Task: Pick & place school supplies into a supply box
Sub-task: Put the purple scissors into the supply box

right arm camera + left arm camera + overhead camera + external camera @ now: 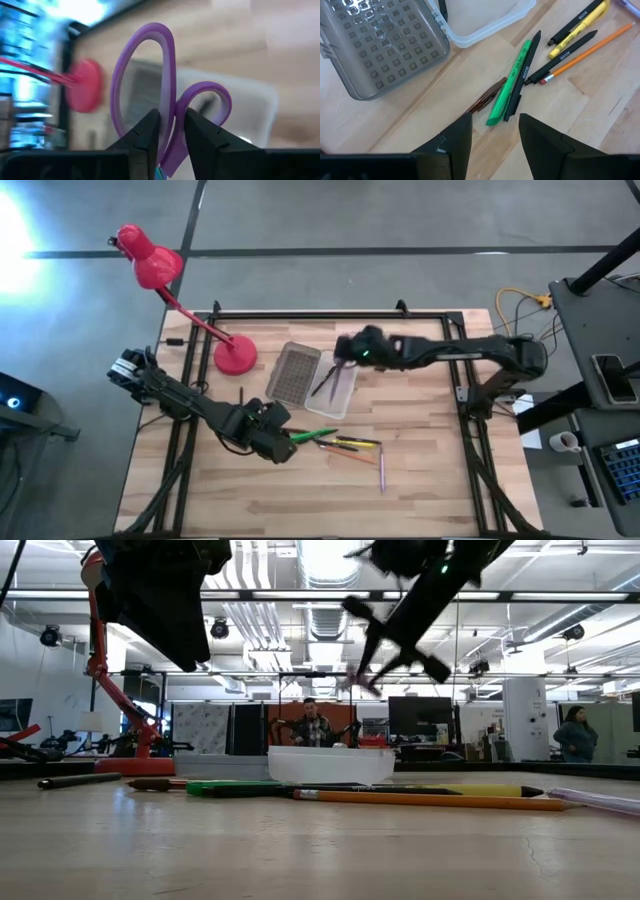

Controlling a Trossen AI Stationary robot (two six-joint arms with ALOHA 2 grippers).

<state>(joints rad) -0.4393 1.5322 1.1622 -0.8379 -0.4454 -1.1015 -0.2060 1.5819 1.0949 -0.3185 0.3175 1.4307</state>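
Two right gripper [167, 131] jaws pinch the purple scissors [165, 100] handle between them.

The open pencil case [313, 379] lies mid-table, right of the desk lamp [190, 310]; pens and pencils [345, 446] lie in front; scissors [330, 376] hang above the case

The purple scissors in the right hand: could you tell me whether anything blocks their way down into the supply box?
Nothing visible does. The right hand holds the purple scissors above the open supply box, whose clear half lies uncovered beneath.
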